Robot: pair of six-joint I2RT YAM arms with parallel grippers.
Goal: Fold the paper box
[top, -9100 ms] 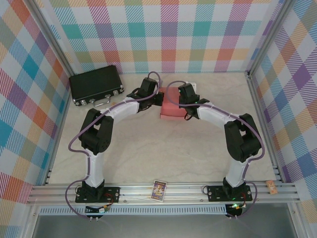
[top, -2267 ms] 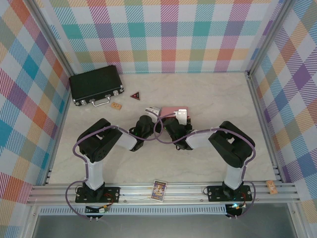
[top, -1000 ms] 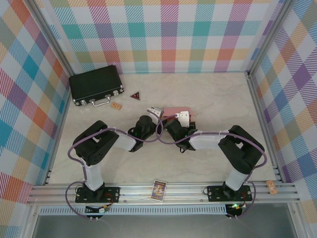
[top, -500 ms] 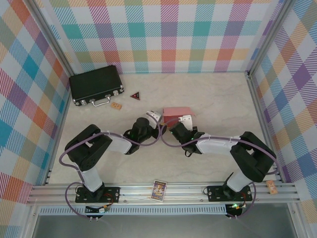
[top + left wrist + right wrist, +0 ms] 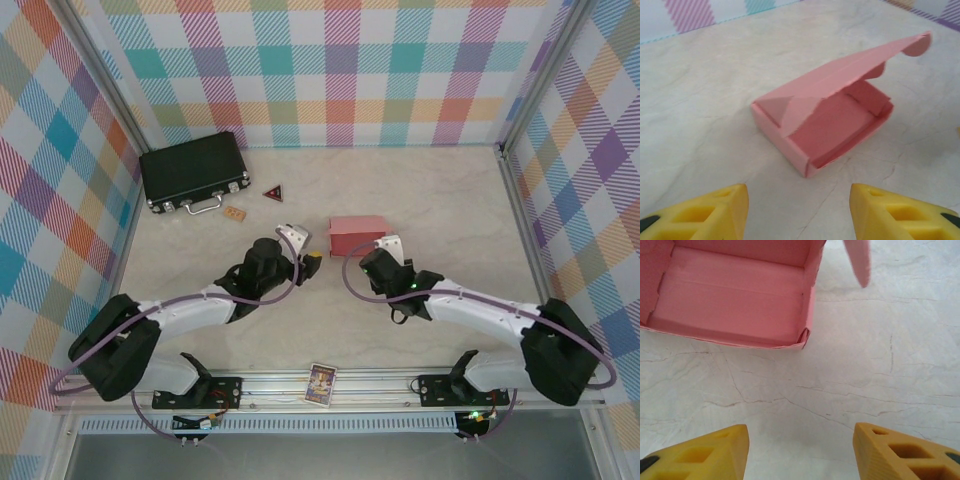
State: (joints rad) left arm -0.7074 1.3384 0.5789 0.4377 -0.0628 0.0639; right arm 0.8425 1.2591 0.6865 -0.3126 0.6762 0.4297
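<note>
Nearest, the left gripper (image 5: 799,212) has its jaws spread with nothing between them, and so does the right gripper (image 5: 800,452). Each hovers short of the box (image 5: 357,234), with a strip of bare table (image 5: 840,390) between fingertips and cardboard.

The box lies ahead of both grippers and between them: ahead and to the right of the left one, ahead and to the left of the right one. It touches neither. Its tray is formed and sits flat. The low front wall is the part closest to the right gripper, with the open tray behind it. Beyond that the lid (image 5: 840,82) stands ajar, and its tuck flap (image 5: 917,42) is the highest part.

The long axis appears to run across the table, from the left gripper's side to the right's. The lid seems hinged on the far long edge, so the mouth gapes back toward the grippers.

Likely risks:
- The box looks light and the table smooth. A push on the lid from one side alone would probably slide or spin the box rather than close it.
- If the lid comes down with the flap outside the front wall, the flap will crease or ride over the wall instead of tucking in.
- Thin card springs back, so a lid that is let go early would likely lift again.
- A hard press could buckle the front wall.
</note>
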